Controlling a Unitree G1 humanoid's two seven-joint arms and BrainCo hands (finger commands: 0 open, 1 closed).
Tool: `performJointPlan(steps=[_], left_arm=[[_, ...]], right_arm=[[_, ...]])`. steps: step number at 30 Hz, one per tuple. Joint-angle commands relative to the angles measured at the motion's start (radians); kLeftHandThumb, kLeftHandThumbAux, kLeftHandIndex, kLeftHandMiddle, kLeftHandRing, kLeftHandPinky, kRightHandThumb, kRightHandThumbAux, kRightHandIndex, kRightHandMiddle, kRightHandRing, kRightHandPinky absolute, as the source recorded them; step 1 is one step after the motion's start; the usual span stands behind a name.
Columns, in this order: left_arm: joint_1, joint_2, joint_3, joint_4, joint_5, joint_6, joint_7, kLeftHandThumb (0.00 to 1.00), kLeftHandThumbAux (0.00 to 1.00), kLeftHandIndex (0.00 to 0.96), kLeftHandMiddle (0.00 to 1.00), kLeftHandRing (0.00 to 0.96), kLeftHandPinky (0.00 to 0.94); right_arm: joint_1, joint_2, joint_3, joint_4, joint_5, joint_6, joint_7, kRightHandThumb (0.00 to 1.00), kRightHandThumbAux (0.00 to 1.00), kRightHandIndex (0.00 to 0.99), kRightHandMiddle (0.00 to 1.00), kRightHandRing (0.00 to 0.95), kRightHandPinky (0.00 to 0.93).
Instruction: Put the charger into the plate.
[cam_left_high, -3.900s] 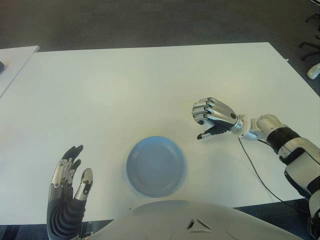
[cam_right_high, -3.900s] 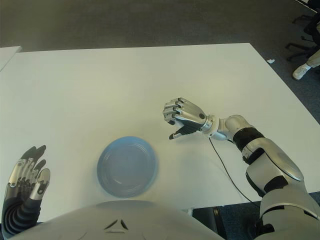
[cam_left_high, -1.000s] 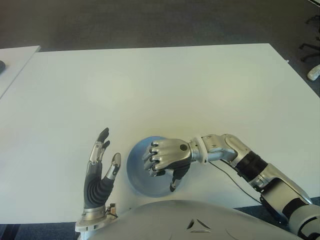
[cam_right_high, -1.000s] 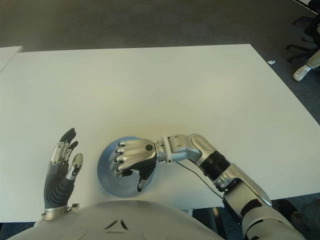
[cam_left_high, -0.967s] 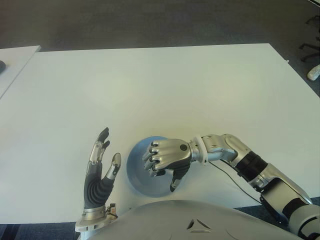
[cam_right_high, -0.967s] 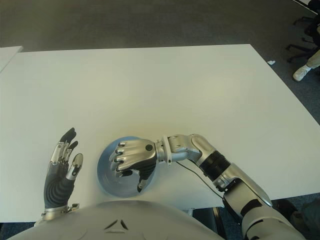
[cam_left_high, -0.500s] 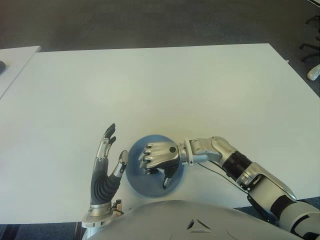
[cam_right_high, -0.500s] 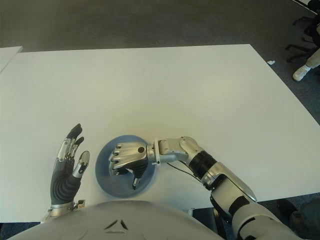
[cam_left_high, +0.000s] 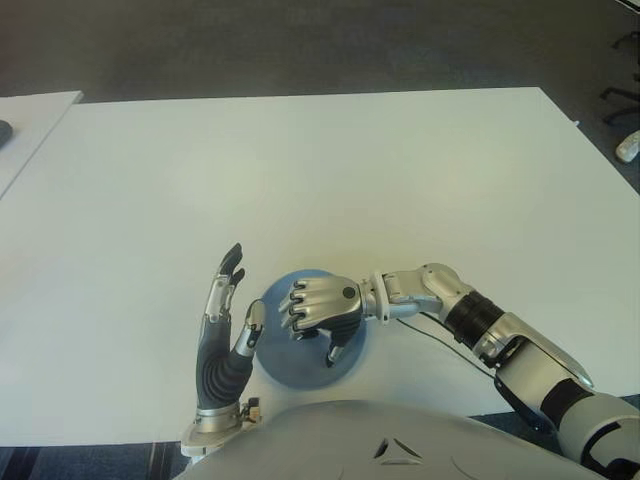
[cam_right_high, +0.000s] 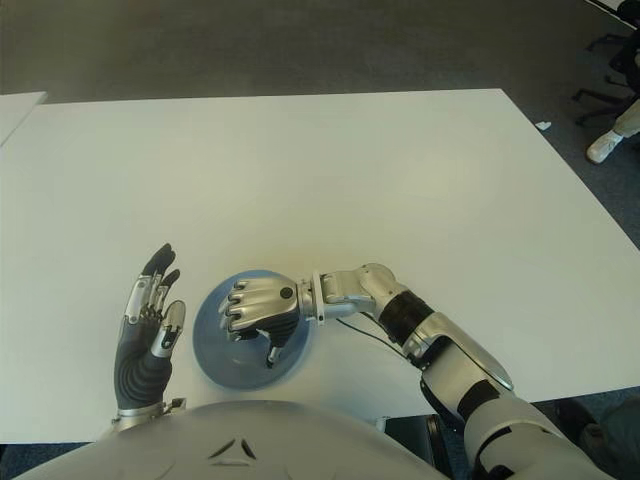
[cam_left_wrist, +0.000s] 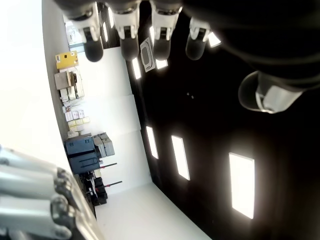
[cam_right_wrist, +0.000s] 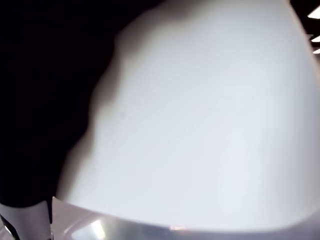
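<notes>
**Over the plate: fist curled, charger unseen**

On table (cam_left_high: 400, 180), near its front edge: blue plate (cam_left_high: 285, 362). Above plate: right hand (cam_left_high: 322, 308), fingers curled into a fist, presumably clamped on charger, though hidden. Just left of plate: left hand (cam_left_high: 225, 335), upright, fingers spread, empty. Probably light, rigid, smooth; best pinched across its flat sides.

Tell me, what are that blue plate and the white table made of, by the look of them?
The blue plate looks like matte plastic or glazed ceramic: one even colour with only a soft sheen; I cannot tell which. The white table looks like smooth laminate, flat and uniform with no grain. The right robot hand, fingers curled, hovers over the plate.
</notes>
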Motion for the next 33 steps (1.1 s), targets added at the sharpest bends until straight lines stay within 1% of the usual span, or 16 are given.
performJointPlan(steps=[1, 4, 5, 7, 8, 10, 12, 13, 14, 15, 17, 19, 20, 23, 26, 33], left_arm=[[-0.012, -0.018, -0.054, 0.012, -0.006, 0.015, 0.010, 0.232, 0.312, 0.070, 0.027, 0.000, 0.014], [-0.023, -0.020, -0.075, 0.016, -0.024, 0.021, 0.008, 0.226, 0.311, 0.068, 0.032, 0.000, 0.009], [-0.028, -0.022, -0.078, 0.018, -0.025, 0.022, 0.009, 0.224, 0.309, 0.072, 0.037, 0.001, 0.010], [-0.034, -0.022, -0.084, 0.023, -0.029, 0.019, 0.011, 0.220, 0.306, 0.077, 0.044, 0.004, 0.011], [-0.037, -0.022, -0.086, 0.025, -0.031, 0.019, 0.012, 0.219, 0.305, 0.079, 0.046, 0.005, 0.011], [-0.044, -0.024, -0.091, 0.029, -0.032, 0.021, 0.013, 0.216, 0.296, 0.092, 0.053, 0.012, 0.022], [-0.052, -0.027, -0.094, 0.033, -0.031, 0.024, 0.014, 0.215, 0.292, 0.099, 0.056, 0.014, 0.027], [-0.055, -0.027, -0.095, 0.033, -0.031, 0.025, 0.014, 0.213, 0.290, 0.105, 0.058, 0.018, 0.035], [-0.057, -0.027, -0.095, 0.031, -0.028, 0.025, 0.015, 0.212, 0.289, 0.107, 0.059, 0.019, 0.038], [-0.058, -0.027, -0.095, 0.029, -0.026, 0.025, 0.015, 0.208, 0.292, 0.112, 0.062, 0.023, 0.042], [-0.063, -0.026, -0.090, 0.030, -0.015, 0.024, 0.017, 0.204, 0.296, 0.116, 0.064, 0.027, 0.045], [-0.068, -0.026, -0.085, 0.036, -0.006, 0.023, 0.020, 0.193, 0.310, 0.113, 0.066, 0.031, 0.049], [-0.072, -0.025, -0.084, 0.036, -0.004, 0.026, 0.019, 0.192, 0.312, 0.112, 0.066, 0.031, 0.049], [-0.079, -0.017, -0.085, 0.031, -0.016, 0.052, 0.007, 0.182, 0.335, 0.089, 0.057, 0.028, 0.047], [-0.089, -0.014, -0.082, 0.034, -0.025, 0.064, 0.006, 0.174, 0.347, 0.067, 0.043, 0.017, 0.041], [-0.110, 0.008, -0.053, 0.047, -0.073, 0.074, 0.007, 0.168, 0.357, 0.028, 0.015, 0.001, 0.014]], right_arm=[[-0.022, 0.005, 0.022, 0.027, 0.002, 0.000, 0.021, 0.446, 0.780, 0.828, 0.939, 0.900, 0.898], [-0.029, 0.008, 0.026, 0.030, 0.024, 0.004, 0.056, 0.442, 0.781, 0.768, 0.909, 0.880, 0.867], [-0.031, 0.007, 0.027, 0.031, 0.032, 0.004, 0.065, 0.536, 0.759, 0.650, 0.881, 0.859, 0.842], [-0.036, 0.008, 0.028, 0.035, 0.055, 0.004, 0.095, 0.617, 0.739, 0.546, 0.846, 0.830, 0.811], [-0.036, 0.010, 0.029, 0.044, 0.078, 0.000, 0.115, 0.634, 0.735, 0.525, 0.837, 0.822, 0.803], [-0.038, 0.015, 0.031, 0.063, 0.119, -0.011, 0.147, 0.664, 0.727, 0.466, 0.776, 0.758, 0.731], [-0.042, 0.018, 0.030, 0.081, 0.140, -0.020, 0.160, 0.673, 0.725, 0.446, 0.750, 0.731, 0.697], [-0.043, 0.020, 0.030, 0.087, 0.147, -0.023, 0.164, 0.515, 0.680, 0.423, 0.678, 0.653, 0.614], [-0.048, 0.021, 0.029, 0.096, 0.152, -0.029, 0.164, 0.456, 0.665, 0.415, 0.652, 0.625, 0.585], [-0.050, 0.022, 0.028, 0.101, 0.155, -0.033, 0.164, 0.356, 0.624, 0.384, 0.572, 0.543, 0.497], [-0.058, 0.022, 0.025, 0.112, 0.159, -0.043, 0.163, 0.266, 0.586, 0.352, 0.487, 0.456, 0.410], [-0.064, 0.021, 0.023, 0.120, 0.160, -0.050, 0.163, 0.185, 0.538, 0.271, 0.343, 0.309, 0.271], [-0.068, 0.021, 0.021, 0.123, 0.157, -0.053, 0.159, 0.173, 0.532, 0.260, 0.323, 0.289, 0.252], [-0.081, 0.017, 0.012, 0.120, 0.138, -0.061, 0.137, 0.091, 0.496, 0.124, 0.187, 0.165, 0.144], [-0.091, 0.017, 0.008, 0.124, 0.124, -0.063, 0.119, 0.050, 0.478, 0.053, 0.121, 0.105, 0.098], [-0.110, -0.012, -0.012, 0.118, 0.093, -0.069, 0.061, 0.033, 0.418, 0.003, 0.015, 0.011, 0.010]])
